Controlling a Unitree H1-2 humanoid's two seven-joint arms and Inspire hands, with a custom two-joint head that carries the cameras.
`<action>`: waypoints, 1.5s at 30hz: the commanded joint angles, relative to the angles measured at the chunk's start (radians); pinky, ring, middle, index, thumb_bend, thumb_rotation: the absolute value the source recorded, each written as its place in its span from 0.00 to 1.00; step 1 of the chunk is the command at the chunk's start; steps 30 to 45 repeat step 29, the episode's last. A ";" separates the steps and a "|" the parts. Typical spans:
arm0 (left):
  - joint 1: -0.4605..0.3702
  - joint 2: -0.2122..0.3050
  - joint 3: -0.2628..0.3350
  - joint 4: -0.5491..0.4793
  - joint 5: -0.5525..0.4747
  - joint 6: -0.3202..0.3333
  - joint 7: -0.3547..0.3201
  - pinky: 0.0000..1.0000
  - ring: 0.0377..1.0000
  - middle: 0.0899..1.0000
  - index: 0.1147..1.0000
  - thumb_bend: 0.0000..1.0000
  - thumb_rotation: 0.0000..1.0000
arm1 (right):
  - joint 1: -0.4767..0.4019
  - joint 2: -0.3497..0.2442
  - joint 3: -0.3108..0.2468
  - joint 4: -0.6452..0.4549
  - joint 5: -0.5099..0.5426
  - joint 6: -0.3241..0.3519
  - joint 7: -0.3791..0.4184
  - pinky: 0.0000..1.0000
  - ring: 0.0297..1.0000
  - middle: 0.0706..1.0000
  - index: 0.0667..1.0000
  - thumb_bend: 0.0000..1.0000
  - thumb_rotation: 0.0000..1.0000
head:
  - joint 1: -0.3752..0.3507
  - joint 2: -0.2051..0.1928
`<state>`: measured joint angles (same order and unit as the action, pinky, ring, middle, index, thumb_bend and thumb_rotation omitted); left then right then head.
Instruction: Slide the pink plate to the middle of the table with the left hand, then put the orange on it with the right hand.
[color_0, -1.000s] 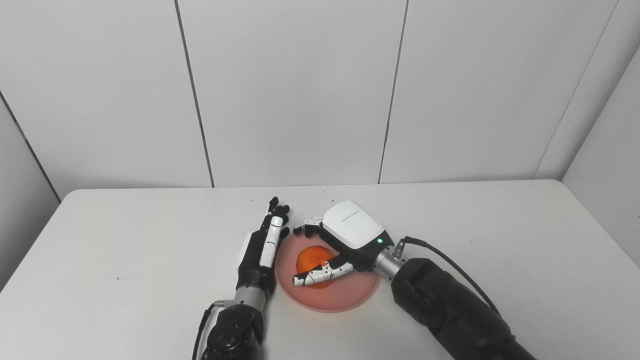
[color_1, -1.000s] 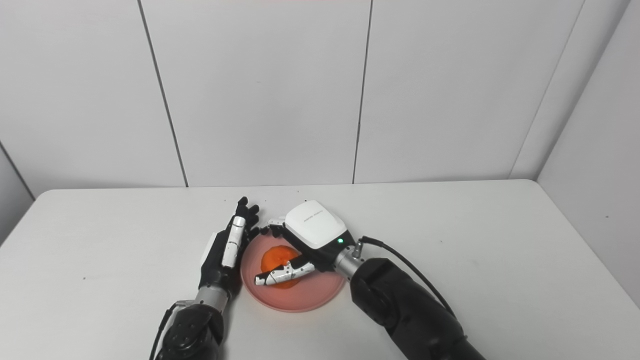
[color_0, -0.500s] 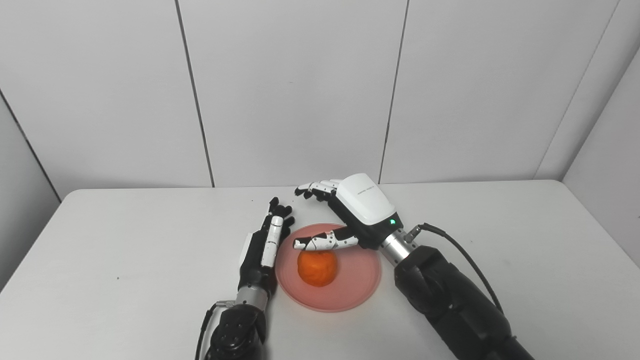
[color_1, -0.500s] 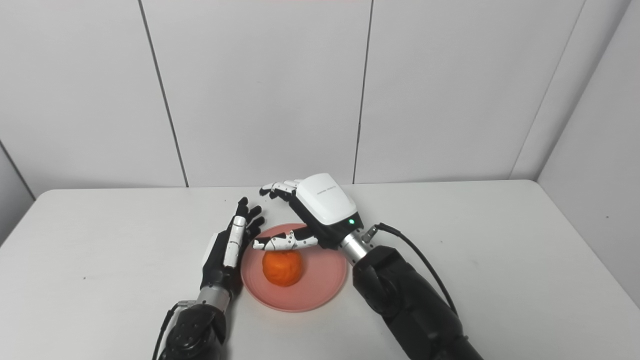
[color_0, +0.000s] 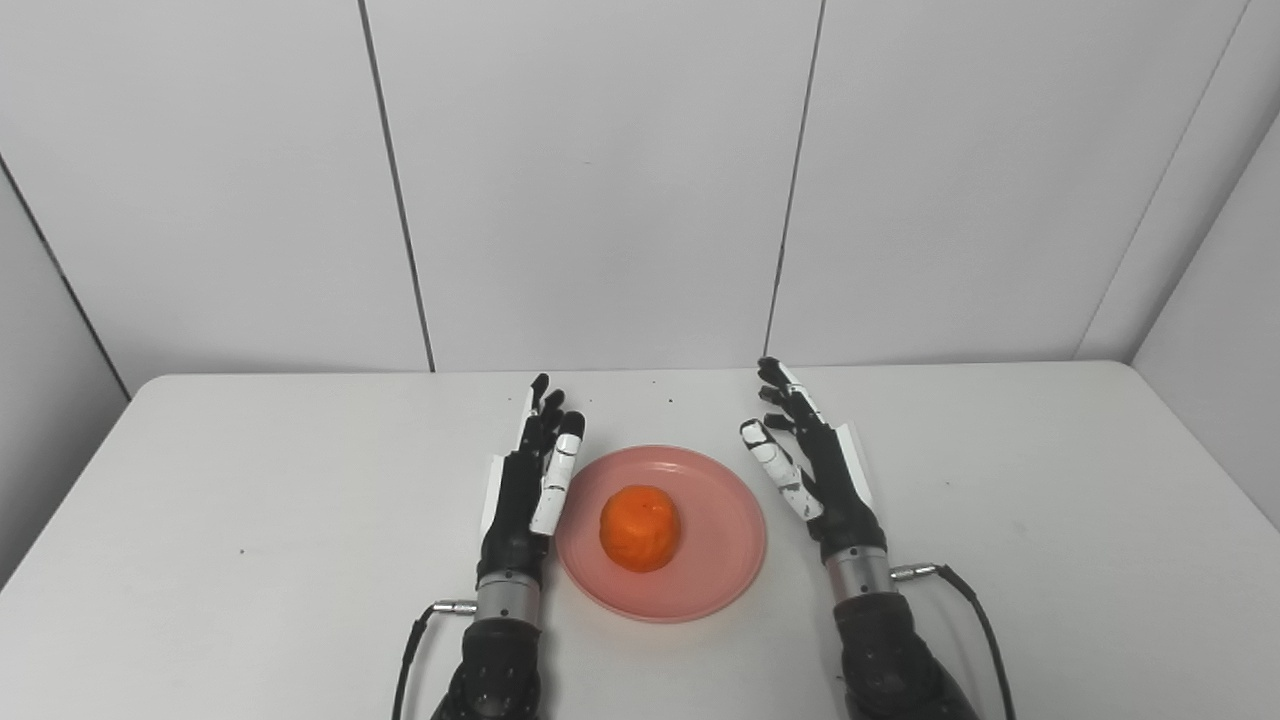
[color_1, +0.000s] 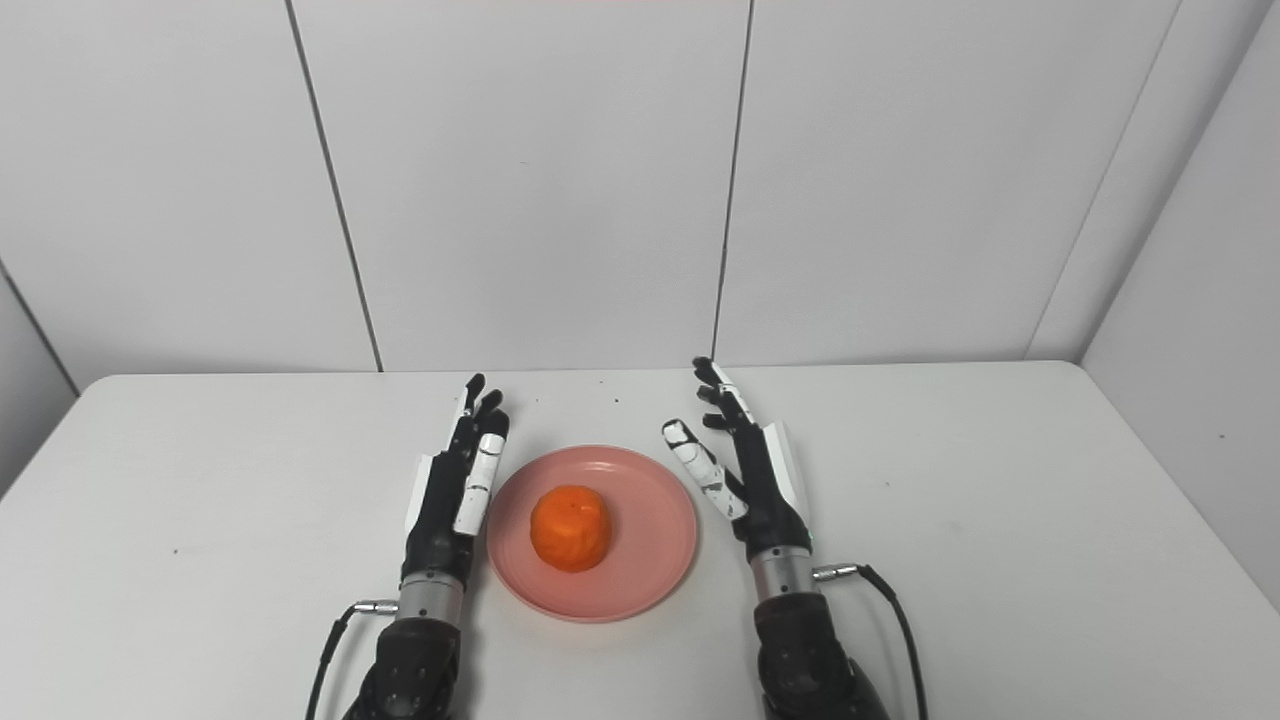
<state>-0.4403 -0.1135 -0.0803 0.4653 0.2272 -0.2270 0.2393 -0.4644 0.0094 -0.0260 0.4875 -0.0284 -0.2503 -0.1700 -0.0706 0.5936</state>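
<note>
Orange (color_0: 640, 527) sits on the pink plate (color_0: 722, 560), between my two sets of fingers. My left hand (color_0: 528, 484) lies just beside the plate's rim, fingers straight and empty; my right hand (color_0: 812, 470) stands slightly apart from it, fingers spread, holding nothing.

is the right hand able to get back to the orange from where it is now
Probably yes. The right hand is open just right of the plate, and the orange sits uncovered in the middle. Nothing lies between them; the left hand is on the far side.
</note>
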 joint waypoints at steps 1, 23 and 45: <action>0.010 0.014 0.003 -0.011 0.022 0.006 0.015 1.00 1.00 1.00 1.00 0.70 1.00 | 0.009 0.032 -0.026 -0.015 0.092 0.057 0.042 0.98 0.96 0.96 1.00 0.78 1.00 | 0.001 0.000; -0.011 0.048 0.003 -0.046 -0.070 0.157 -0.125 1.00 1.00 1.00 1.00 0.91 1.00 | 0.029 0.055 -0.070 -0.058 0.242 0.276 0.141 1.00 0.98 0.98 0.99 0.69 0.98 | -0.012 -0.005; -0.010 0.052 -0.003 -0.047 -0.060 0.153 -0.116 1.00 1.00 1.00 1.00 0.93 1.00 | 0.029 0.043 -0.051 -0.036 0.212 0.244 0.151 1.00 0.97 0.95 0.96 0.73 0.94 | -0.012 -0.005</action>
